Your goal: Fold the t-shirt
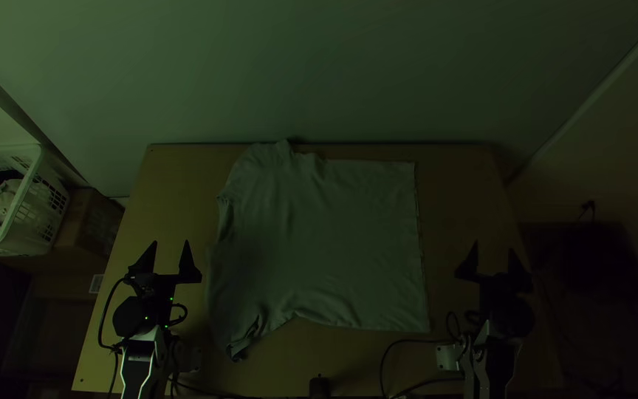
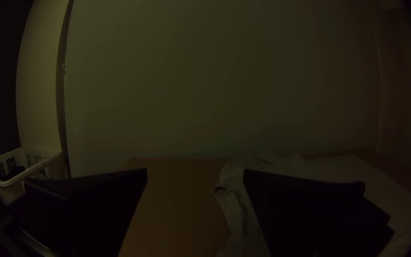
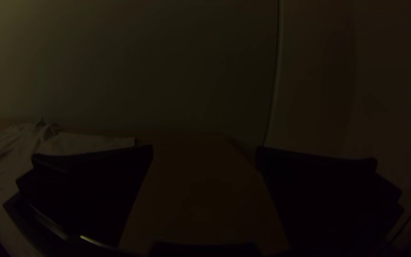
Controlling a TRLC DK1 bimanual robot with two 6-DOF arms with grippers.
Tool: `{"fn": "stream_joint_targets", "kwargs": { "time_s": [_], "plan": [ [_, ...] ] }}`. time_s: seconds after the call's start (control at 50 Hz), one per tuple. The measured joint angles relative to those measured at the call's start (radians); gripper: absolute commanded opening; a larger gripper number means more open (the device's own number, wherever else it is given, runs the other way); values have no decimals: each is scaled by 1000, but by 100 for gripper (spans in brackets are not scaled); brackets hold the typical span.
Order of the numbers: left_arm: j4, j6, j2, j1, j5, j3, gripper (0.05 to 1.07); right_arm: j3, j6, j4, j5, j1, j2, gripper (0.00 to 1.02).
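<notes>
I'm seeing the t-shirt (image 1: 326, 244) lying spread on the bench (image 1: 164, 185), near my left hand (image 1: 170, 245) (it's looking rumpled on that side) and my right hand (image 1: 493, 247), between the two. Both are pointing toward the far edge, fingers standing wide apart, gripping nothing.

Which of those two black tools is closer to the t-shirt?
The left tool: only a narrow strip of table separates it from the t-shirt, while the right tool stands across a wider gap.
</notes>
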Motion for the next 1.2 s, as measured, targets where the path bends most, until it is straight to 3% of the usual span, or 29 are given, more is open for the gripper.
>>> {"fn": "stream_joint_targets", "kwargs": {
  "time_s": [0.84, 1.2],
  "plan": [
    [-11, -18, 0, -11, 45, 2, 102, 8, 26, -9, 0, 26, 0, 99],
    [-44, 1, 14, 10, 49, 96, 102, 172, 26, -8, 0, 78, 64, 99]
  ]
}}
